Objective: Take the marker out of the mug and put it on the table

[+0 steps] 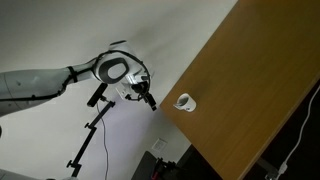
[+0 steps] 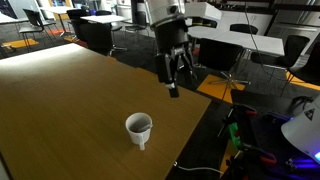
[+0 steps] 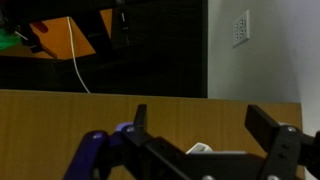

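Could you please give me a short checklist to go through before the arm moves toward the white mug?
1. Gripper open: ok. In the wrist view its fingers stand wide apart with nothing between them.
2. Mug upright on the table: ok. Its opening faces up.
3. Marker seen inside the mug: cannot tell. The inside is dark in both exterior views.
4. Gripper lined up over the mug: not ok. It hangs off to one side, well apart from the mug.
5. Bare wood beside the mug for setting the marker down: ok.
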Controlling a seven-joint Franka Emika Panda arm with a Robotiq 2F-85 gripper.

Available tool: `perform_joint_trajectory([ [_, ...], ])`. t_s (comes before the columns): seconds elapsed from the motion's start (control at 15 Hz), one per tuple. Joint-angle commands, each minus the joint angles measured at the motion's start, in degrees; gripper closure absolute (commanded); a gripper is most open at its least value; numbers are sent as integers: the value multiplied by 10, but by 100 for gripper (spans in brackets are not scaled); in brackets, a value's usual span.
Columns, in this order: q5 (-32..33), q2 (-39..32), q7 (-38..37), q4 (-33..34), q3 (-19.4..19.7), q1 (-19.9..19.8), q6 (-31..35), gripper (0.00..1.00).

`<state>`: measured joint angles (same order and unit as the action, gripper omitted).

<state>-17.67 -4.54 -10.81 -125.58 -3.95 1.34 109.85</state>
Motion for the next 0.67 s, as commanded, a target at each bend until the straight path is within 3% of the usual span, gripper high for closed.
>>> perform_joint_trajectory([
  [0.0, -41, -74, 16, 69, 10, -3, -14, 0],
  [0.6, -36, -194, -33, 174, 15, 3, -46, 0],
])
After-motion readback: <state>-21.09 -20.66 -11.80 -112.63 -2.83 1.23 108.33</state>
